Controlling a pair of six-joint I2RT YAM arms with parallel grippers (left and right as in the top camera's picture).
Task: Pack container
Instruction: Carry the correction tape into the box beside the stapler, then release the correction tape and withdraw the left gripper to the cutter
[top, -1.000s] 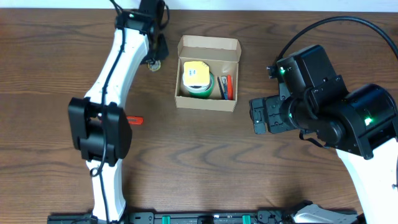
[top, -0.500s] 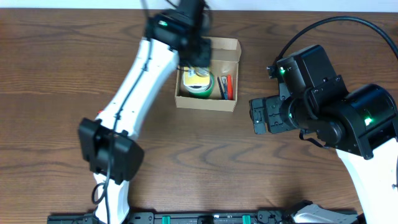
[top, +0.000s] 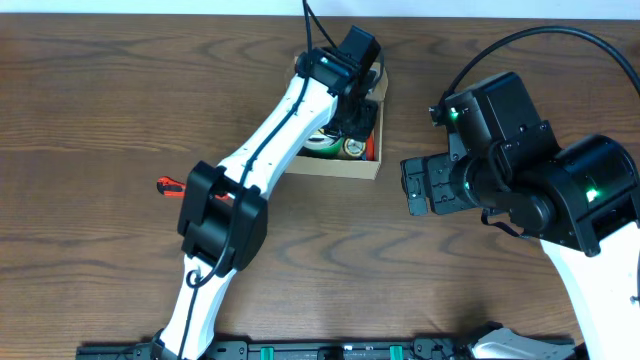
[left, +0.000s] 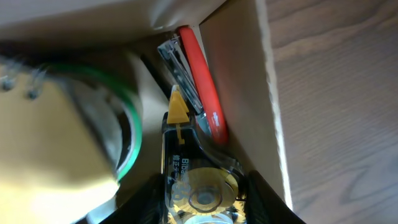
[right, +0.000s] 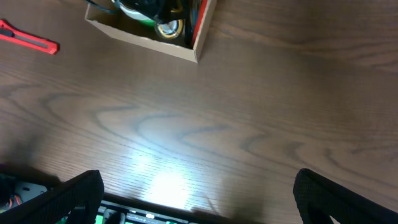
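Note:
The brown cardboard container (top: 340, 168) stands open at the far middle of the table. My left gripper (top: 356, 128) is down inside its right part, shut on a clear tape dispenser with a yellow core (left: 199, 186). In the left wrist view my left gripper (left: 202, 208) sits beside a red cutter (left: 202, 87) leaning on the box wall (left: 242, 93), with a green tape roll (left: 127, 124) to the left. My right gripper (top: 415, 188) is open and empty, right of the box, over bare wood (right: 199, 205). The box (right: 143, 34) shows at the top of the right wrist view.
A second red cutter (top: 165, 185) lies on the table left of the box, partly under my left arm; it also shows in the right wrist view (right: 28, 37). The table's near edge with a black rail (top: 320, 350) is at the bottom.
My left arm has swung right from the table left of the box to over the box and has lowered the tape dispenser into its right side. The right arm has not moved.

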